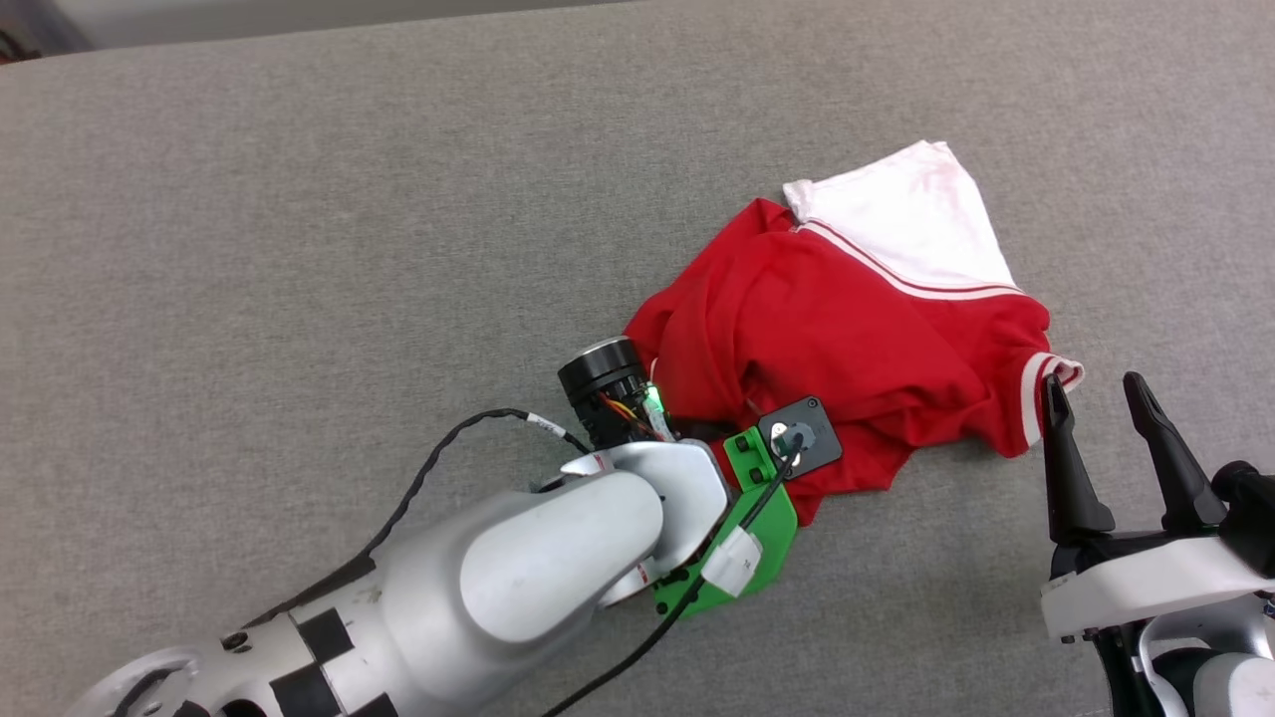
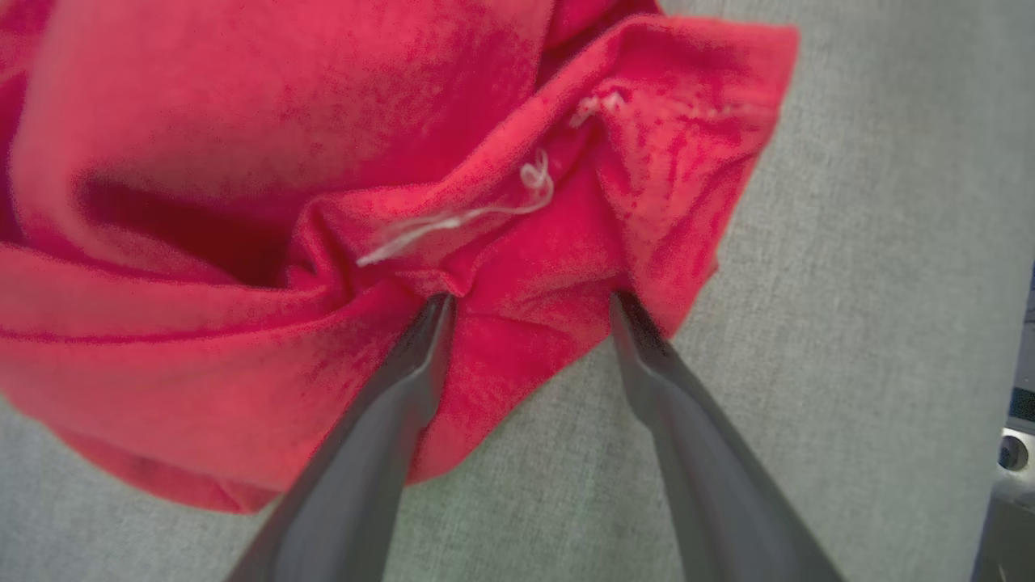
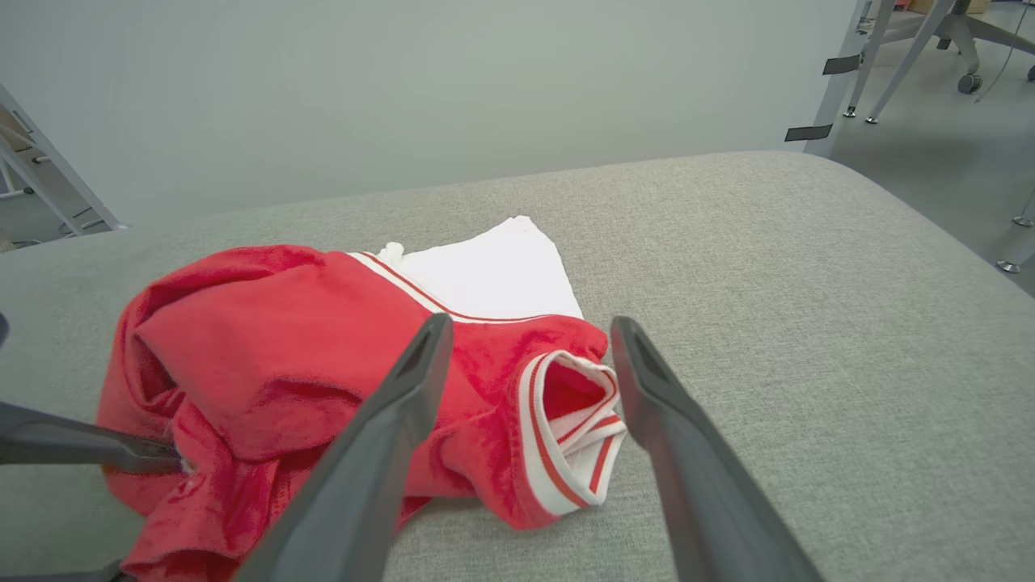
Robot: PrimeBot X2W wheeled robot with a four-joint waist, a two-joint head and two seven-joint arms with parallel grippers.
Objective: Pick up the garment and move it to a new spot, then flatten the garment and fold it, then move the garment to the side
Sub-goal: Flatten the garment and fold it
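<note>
Garment [image 1: 847, 329] lies crumpled in a heap on the grey fabric-covered bench [image 1: 299, 249], toward the robot's right of centre. Red body bunched into deep folds. One white sleeve [image 1: 906, 214] spread flat at the far side, with striped trim along its seam. A red-and-white striped ribbed opening [image 3: 566, 436] sticks out at the near right corner. Lettering not visible from here. Left hand [image 2: 531, 301]: arm reaches in over the near left edge of the heap. Wrist view shows the two dark fingers spread wide, tips pressed into the red cloth with a raised fold between them; not pinched. A loose white thread [image 2: 469, 214] lies on the fold just beyond the tips. From the head view the fingers themselves are hidden under the wrist and its green bracket [image 1: 742, 538]. Right hand [image 1: 1094, 388]: fingers spread apart, holding nothing, standing just beside the striped opening. The left-side finger [image 1: 1058, 438] is close against the trim; contact uncertain. Remainder of the bench around the heap is bare grey fabric.
</note>
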